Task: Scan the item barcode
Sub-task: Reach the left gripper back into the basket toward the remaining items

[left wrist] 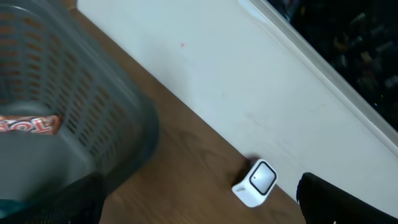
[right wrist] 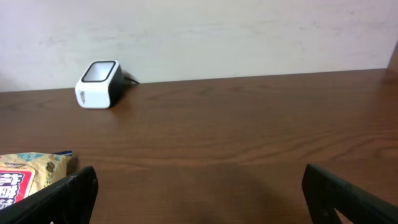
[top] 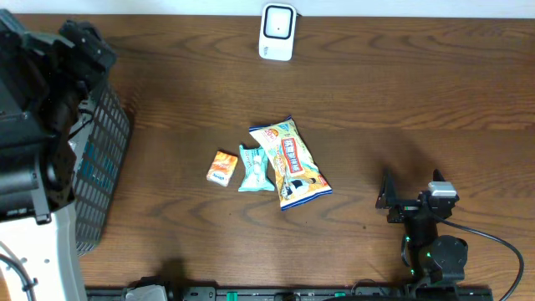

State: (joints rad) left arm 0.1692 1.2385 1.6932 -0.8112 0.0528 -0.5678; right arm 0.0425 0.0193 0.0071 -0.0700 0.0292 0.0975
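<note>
Brown wooden desk [top: 351,100] holds three snack packs at its centre, none gripped: a small orange packet [top: 221,168], a teal wrapper [top: 253,169] and a large yellow crisp bag [top: 294,163], all well apart from the white box-shaped barcode scanner [top: 277,32] at twelve o'clock. Left claw [left wrist: 198,190] hangs wide open and empty over the grey mesh basket [top: 104,159] at nine o'clock. The right claw [right wrist: 200,180] sits wide open and empty at five o'clock. Picking, presenting and scanning all seem left to do.
</note>
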